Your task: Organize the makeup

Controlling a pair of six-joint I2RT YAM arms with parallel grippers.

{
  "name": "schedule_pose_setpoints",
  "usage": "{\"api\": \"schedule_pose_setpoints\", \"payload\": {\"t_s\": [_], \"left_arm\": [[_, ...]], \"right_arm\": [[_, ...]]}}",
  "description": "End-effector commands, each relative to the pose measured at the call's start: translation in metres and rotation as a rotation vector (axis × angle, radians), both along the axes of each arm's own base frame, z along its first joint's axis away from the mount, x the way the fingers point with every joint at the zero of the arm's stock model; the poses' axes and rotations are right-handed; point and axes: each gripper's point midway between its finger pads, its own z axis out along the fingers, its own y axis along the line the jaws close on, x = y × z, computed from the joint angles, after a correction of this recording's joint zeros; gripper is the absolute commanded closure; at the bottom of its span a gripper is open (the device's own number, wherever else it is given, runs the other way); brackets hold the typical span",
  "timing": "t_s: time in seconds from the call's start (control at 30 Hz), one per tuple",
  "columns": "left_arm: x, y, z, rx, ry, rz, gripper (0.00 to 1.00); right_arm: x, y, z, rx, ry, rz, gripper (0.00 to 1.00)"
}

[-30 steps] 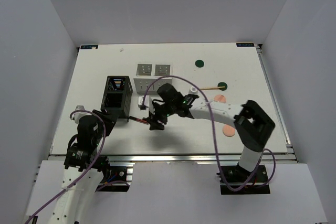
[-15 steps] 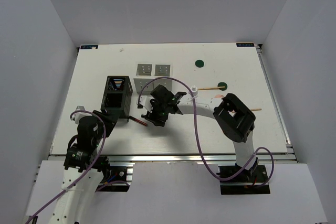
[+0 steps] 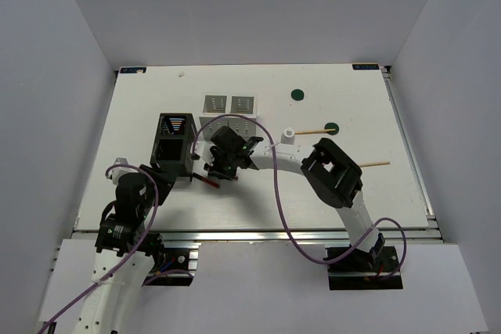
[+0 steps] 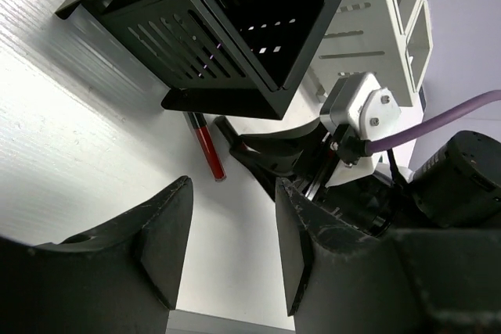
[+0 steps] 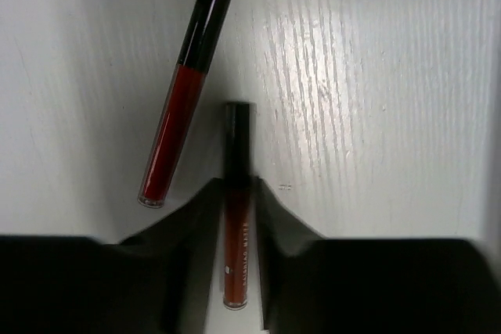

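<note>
— Which step are we on?

— The pick-up, I'd say. The right pincer [image 5: 237,190] is down on the worktop [image 3: 141,107], just to the right of the black holder [image 3: 174,146]. Its fingers press either side of a slim red-and-black tube [image 5: 237,146]. It's gripping it, by the wrist view, but the tube lies flat on the surface, not yet lifted.

— And the one beside it?

— That's a second tube [image 5: 182,99], tilted, just beside the fingers, with its black cap end near the holder's foot. It's loose, and I can't see anything touching it.

— Left arm?

— The left pincer [image 4: 232,220] hangs open and empty by the holder's near corner.

— Next move?

— A straight, clean lift, I reckon, without nudging the neighbour. Then the tube has to be turned upright over a slot. Which slot, I can't say. There's plenty left too: a green disc [image 3: 297,95], a white bottle [image 3: 289,134] and a wooden stick [image 3: 374,163], all well off to the right.
</note>
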Motion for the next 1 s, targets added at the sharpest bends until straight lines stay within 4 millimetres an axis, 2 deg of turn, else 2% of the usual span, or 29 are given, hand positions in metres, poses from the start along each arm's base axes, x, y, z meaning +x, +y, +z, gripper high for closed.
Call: {"api": "schedule_pose_setpoints", "payload": {"t_s": [0.0,0.03,0.1,0.17,0.23,0.3,0.33,0.37,0.4,0.43,0.47,0.5,0.57,0.6,0.67,0.7,0.73,0.83,0.97], "left_arm": [[-0.002,0.0,0.001,0.015,0.01,-0.013,0.44],[-0.002,0.0,0.001,0.014,0.009,-0.011,0.44],[-0.004,0.001,0.0,0.011,0.012,-0.004,0.44],[-0.005,0.003,-0.001,0.01,0.008,0.007,0.44],[-0.006,0.004,0.0,0.01,-0.001,0.01,0.44],[-0.006,0.004,0.0,0.011,0.0,0.011,0.44],[-0.006,0.004,0.0,0.012,-0.001,0.007,0.44],[-0.006,0.003,0.0,0.013,-0.001,0.005,0.44],[-0.006,0.003,0.0,0.014,-0.001,0.004,0.44],[-0.006,0.002,-0.001,0.012,0.001,0.0,0.44],[-0.005,0.002,-0.002,0.011,0.001,-0.001,0.44],[-0.005,0.002,-0.003,0.011,0.001,-0.001,0.44],[-0.004,0.001,-0.003,0.005,0.0,-0.003,0.44],[-0.004,0.001,-0.004,0.004,0.0,-0.004,0.44],[-0.003,0.001,-0.002,0.004,-0.003,-0.003,0.44],[-0.003,0.001,-0.002,0.005,-0.003,-0.002,0.44],[-0.003,0.001,-0.001,0.005,-0.005,-0.002,0.44],[-0.001,-0.001,0.001,-0.001,-0.01,-0.009,0.44],[-0.001,-0.002,0.003,-0.011,-0.012,-0.013,0.44]], "right_arm": [[0.002,-0.008,-0.013,-0.048,0.0,-0.02,0.76],[0.002,-0.015,-0.018,-0.064,0.002,-0.033,0.9],[0.006,-0.022,-0.014,-0.052,-0.002,-0.056,1.0],[0.01,-0.034,-0.011,-0.043,-0.012,-0.077,1.0],[0.009,-0.038,-0.003,-0.013,-0.003,-0.061,1.0],[0.019,-0.037,0.032,0.1,-0.015,-0.063,1.0],[0.013,-0.03,0.052,0.188,0.016,-0.02,1.0],[0.018,-0.033,0.087,0.284,-0.004,-0.018,1.0],[0.026,-0.02,0.121,0.413,-0.06,0.008,1.0],[0.019,-0.016,0.159,0.522,-0.067,0.049,1.0],[0.021,-0.013,0.18,0.588,-0.092,0.066,1.0],[0.024,-0.003,0.21,0.688,-0.144,0.095,1.0],[0.028,0.007,0.243,0.808,-0.144,0.068,1.0],[0.035,0.015,0.28,0.935,-0.222,0.072,1.0],[0.043,0.035,0.286,1.016,-0.193,-0.003,1.0],[0.063,0.042,0.316,1.08,-0.251,-0.09,1.0],[0.071,0.062,0.297,1.071,-0.178,-0.159,1.0],[0.103,0.089,0.304,1.119,-0.184,-0.262,1.0],[0.117,0.11,0.306,1.18,-0.228,-0.272,1.0]]}}
